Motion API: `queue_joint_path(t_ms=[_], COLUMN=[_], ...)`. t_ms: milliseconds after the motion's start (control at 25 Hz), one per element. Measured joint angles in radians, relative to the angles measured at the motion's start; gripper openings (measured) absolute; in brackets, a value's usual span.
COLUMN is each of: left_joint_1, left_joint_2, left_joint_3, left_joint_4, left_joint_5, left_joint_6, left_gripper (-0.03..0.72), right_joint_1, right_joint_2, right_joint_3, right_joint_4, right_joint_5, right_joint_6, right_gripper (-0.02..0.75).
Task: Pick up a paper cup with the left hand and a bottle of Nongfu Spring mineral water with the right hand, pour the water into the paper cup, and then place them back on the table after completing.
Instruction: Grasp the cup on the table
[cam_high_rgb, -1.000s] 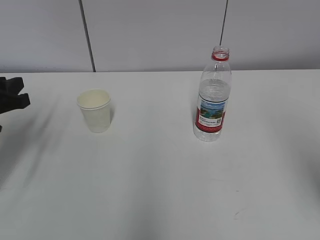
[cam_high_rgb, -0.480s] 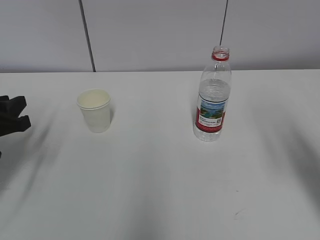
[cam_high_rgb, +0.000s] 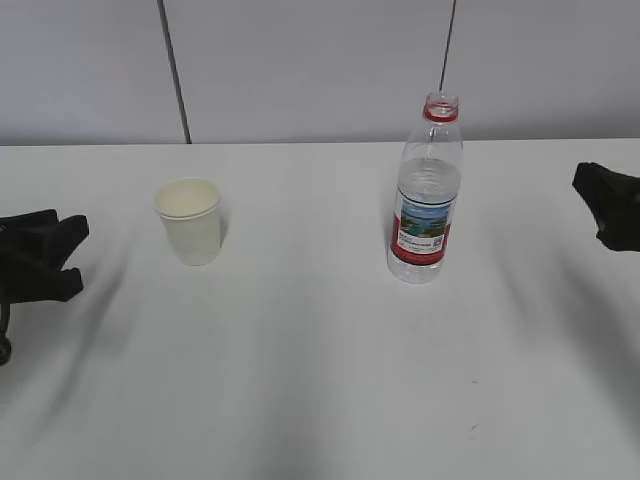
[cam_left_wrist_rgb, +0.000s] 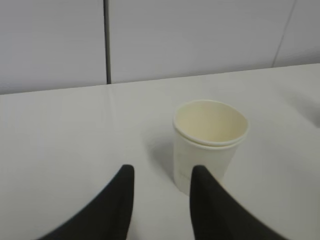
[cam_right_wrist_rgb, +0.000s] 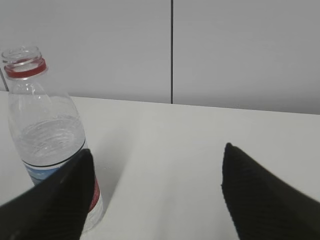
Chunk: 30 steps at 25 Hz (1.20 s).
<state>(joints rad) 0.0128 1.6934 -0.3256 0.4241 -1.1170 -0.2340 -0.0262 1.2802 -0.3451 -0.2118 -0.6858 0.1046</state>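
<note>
A bare test bench in a lab or office: a plain white table (cam_high_rgb: 320, 380) stands against a grey panelled wall (cam_high_rgb: 300, 60) with thin dark seams, and black robot arms reach in from both edges.

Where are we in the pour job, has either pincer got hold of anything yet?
Nothing is done yet. The paper cup and the uncapped bottle stand upright on the table, untouched. In hand: left pincer and right pincer are open, short of them. Left: both grasps, pouring, setting down.
</note>
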Motion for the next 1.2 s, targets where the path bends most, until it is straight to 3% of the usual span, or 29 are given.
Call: queue_joint_path(t_ms=[400, 520, 680, 760, 1200], left_joint_1=[0.0, 0.0, 0.0, 0.0, -0.014], left_joint_2=[0.143, 0.144, 0.144, 0.144, 0.238], left_joint_3=[0.0, 0.0, -0.002, -0.011, -0.166], left_joint_4=[0.091, 0.09, 0.091, 0.092, 0.126], left_joint_5=[-0.019, -0.023, -0.025, -0.025, -0.027], left_joint_6=[0.0, 0.0, 0.0, 0.0, -0.004], left_gripper=[0.253, 0.331, 0.566, 0.634, 0.666], right_joint_1=[0.0, 0.0, 0.0, 0.0, 0.0], right_joint_2=[0.178, 0.195, 0.197, 0.197, 0.199], right_joint_3=[0.0, 0.0, 0.0, 0.0, 0.0], right_joint_4=[-0.052, -0.052, -0.052, -0.052, -0.052], right_joint_5=[-0.248, -0.294, -0.313, -0.321, -0.345], right_joint_6=[0.006, 0.006, 0.006, 0.006, 0.006], right_gripper=[0.587, 0.587, 0.587, 0.587, 0.587])
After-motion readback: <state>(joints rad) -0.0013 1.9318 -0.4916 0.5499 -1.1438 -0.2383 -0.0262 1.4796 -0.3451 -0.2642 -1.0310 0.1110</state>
